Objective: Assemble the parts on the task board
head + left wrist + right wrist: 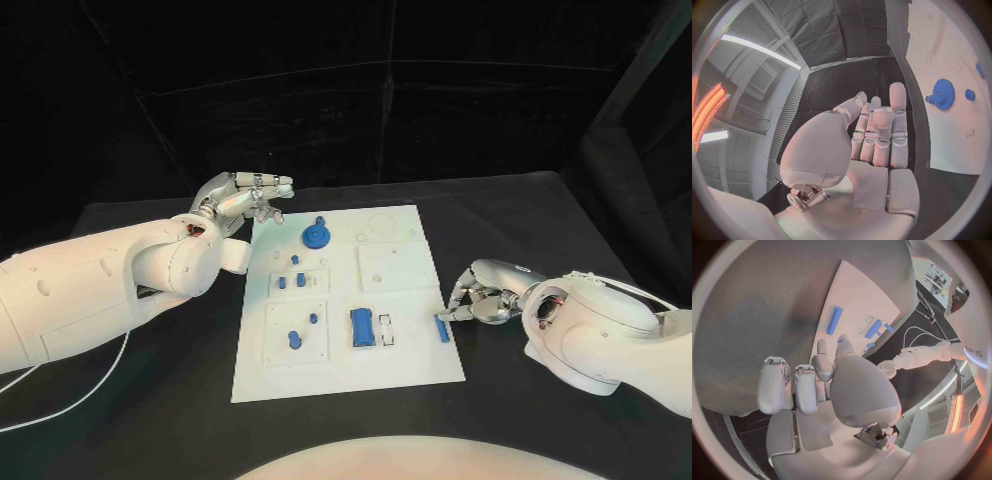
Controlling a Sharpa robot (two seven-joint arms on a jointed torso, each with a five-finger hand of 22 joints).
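Hovering our right hand (483,297), fingers curled and holding nothing, beside the blue bar (441,330) at the task board (418,370) edge right of centre, presumably for pickup, we park our left hand (242,196) upper left, fingers loosely extended, empty.

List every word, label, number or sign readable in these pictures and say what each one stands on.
None can be read for certain.
Robot's body: dark lettering on its white shell, cut off at the picture's rim and too blurred to read.
Task board: no print visible.
Blue parts, such as the gear: no markings visible.
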